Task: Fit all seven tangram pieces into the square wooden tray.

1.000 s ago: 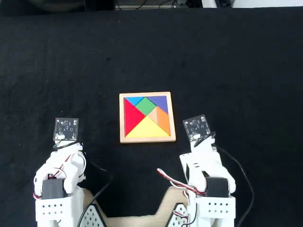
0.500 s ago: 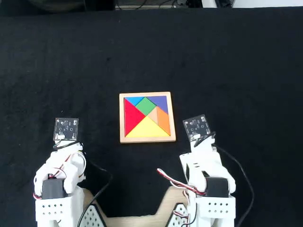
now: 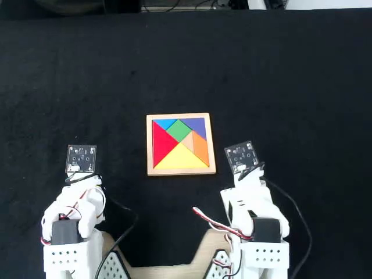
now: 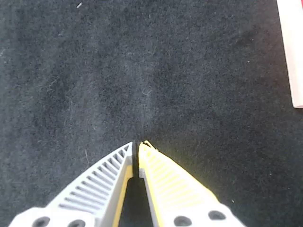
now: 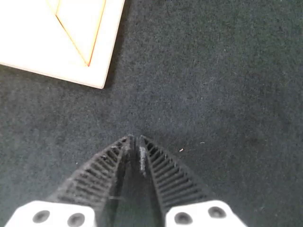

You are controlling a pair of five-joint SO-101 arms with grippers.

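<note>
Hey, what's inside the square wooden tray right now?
The wooden tray is full: red triangle, yellow triangle, green square, orange piece, blue piece, purple piece. They cover the tray's floor, so it cannot be seen.

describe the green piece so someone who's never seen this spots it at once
On the black table, find the square wooden tray in the middle. The green piece sits centred along the tray's far edge. It is the only green one, a diamond flanked by a blue piece and a purple piece.

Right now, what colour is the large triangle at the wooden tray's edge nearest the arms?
Yellow large triangle, clearest in the high view.
</note>
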